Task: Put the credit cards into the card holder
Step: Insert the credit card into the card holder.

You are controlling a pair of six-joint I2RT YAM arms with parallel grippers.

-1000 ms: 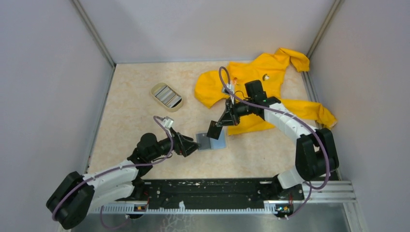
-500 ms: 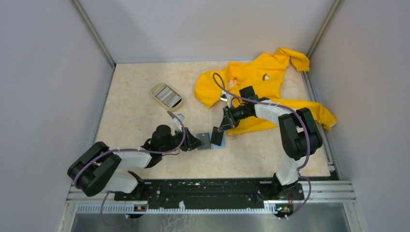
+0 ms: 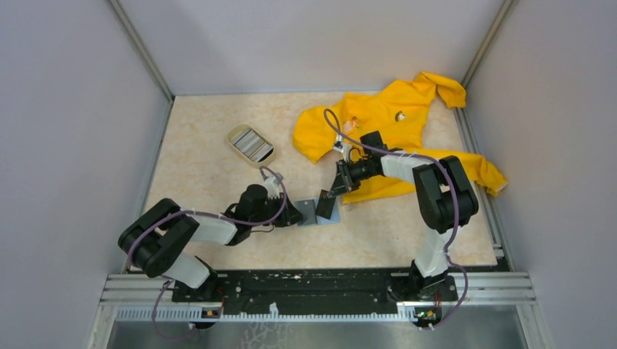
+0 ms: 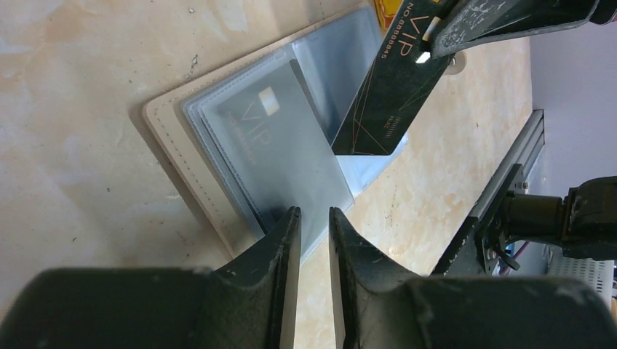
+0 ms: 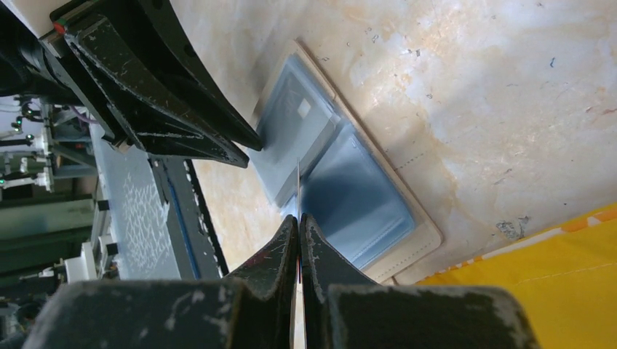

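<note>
The card holder lies open and flat on the beige table, between the two arms. Its pale stitched cover faces down and its clear plastic sleeves face up.

The right gripper is clamped on the top edge of the dark card, a black card with "VIP" and thin gold lines printed on it. The card hangs tilted, well off flat. Its lower corner is down at the sleeves near the middle fold of the holder. In the right wrist view the card shows only as a thin line running from the fingers to the holder, so it is not clear whether the corner is inside a pocket or only resting on the plastic.

A second card, also marked "VIP", sits flat inside one of the sleeves on the half nearer the left arm. It looks pale grey-blue through the plastic.

The left gripper is low on the table at the outer edge of that same half. Its two fingers stand close together with a narrow gap, and the corner of the sleeves runs in at their tips. Whether they pinch the holder or only straddle it cannot be told.

A yellow jacket lies spread behind the right arm, and a small oval tray sits well apart, further back on the left.
</note>
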